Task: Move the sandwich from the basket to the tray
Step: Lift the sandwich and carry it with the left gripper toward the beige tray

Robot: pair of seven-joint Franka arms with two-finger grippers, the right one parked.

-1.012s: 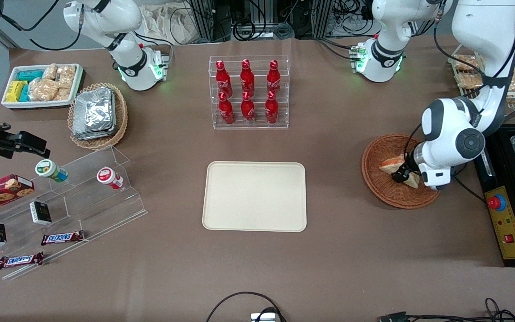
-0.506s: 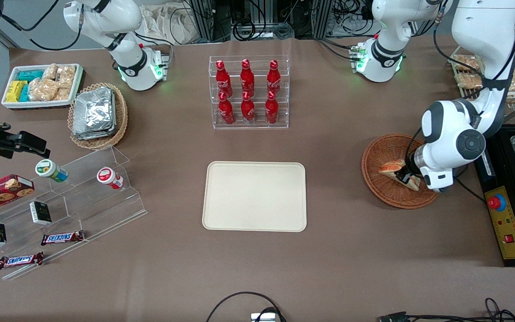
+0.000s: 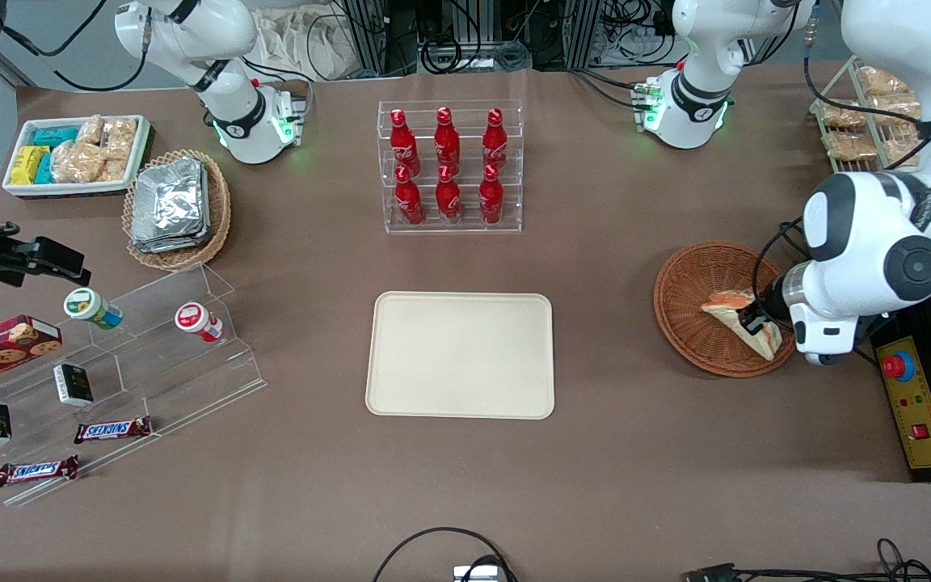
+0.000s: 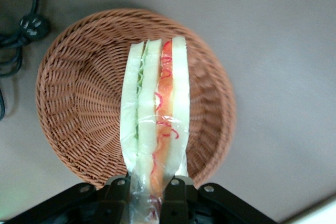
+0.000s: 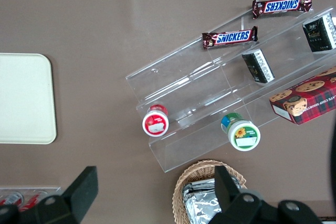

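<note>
- Brown surface (image 3: 643, 453) fills the front view; the tray (image 3: 460, 354) sits at frame centre, bare, and the basket (image 3: 688, 323) at centre right, toward the working arm's end.
- Pinched in the claw (image 3: 754, 317) is the sandwich (image 3: 744, 322), its plastic-wrapped corner squeezed between the fingers (image 4: 177, 195), as the wrist view shows.
- The sandwich hangs above the basket (image 4: 68, 103), seemingly clear of the wicker, with its long axis running straight out from the claw (image 4: 148, 192).
- From the held sandwich the tray lies sideways toward frame centre, well apart, with only bare surface between; judging by this, the coming carry is a plain sideways sweep, then a lowering.
</note>
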